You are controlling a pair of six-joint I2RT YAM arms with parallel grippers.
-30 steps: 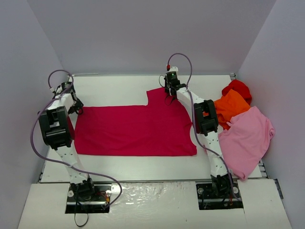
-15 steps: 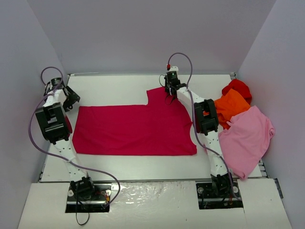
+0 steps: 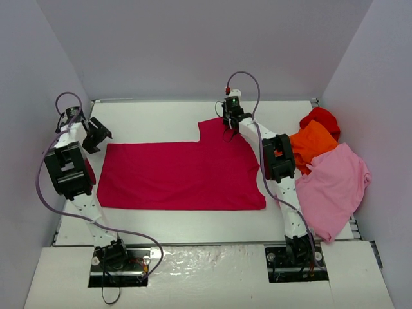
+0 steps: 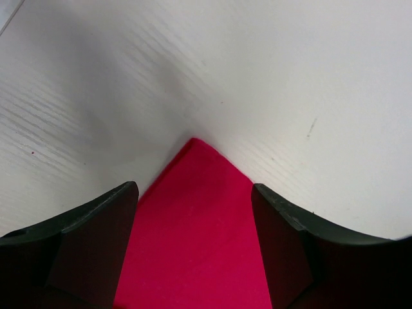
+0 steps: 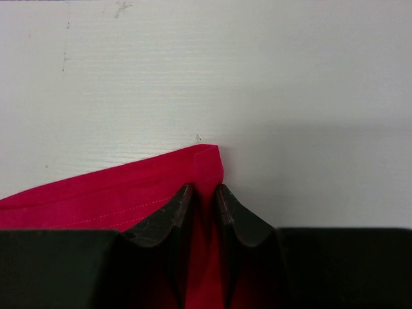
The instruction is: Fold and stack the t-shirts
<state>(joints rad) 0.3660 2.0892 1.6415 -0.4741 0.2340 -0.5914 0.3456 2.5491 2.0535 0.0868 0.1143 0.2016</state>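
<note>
The raspberry-red t-shirt (image 3: 180, 174) lies spread flat across the middle of the table, one sleeve pointing to the far side. My left gripper (image 3: 96, 135) hovers open just beyond the shirt's far-left corner. In the left wrist view that pointed corner (image 4: 193, 244) shows between the wide-apart fingers of the left gripper (image 4: 193, 188), which touch nothing. My right gripper (image 3: 230, 129) is shut on the far corner of the sleeve. In the right wrist view the folded hem (image 5: 96, 199) is pinched between the fingers of the right gripper (image 5: 201, 188).
At the right edge of the table lies a pile of an orange shirt (image 3: 313, 145), a bright red shirt (image 3: 320, 118) behind it and a pale pink shirt (image 3: 331, 183) hanging over the table's side. Grey walls close in left, right and back.
My left gripper has moved slightly toward the far side, beyond the shirt's far-left corner, staying open. The right gripper holds still on the sleeve.
</note>
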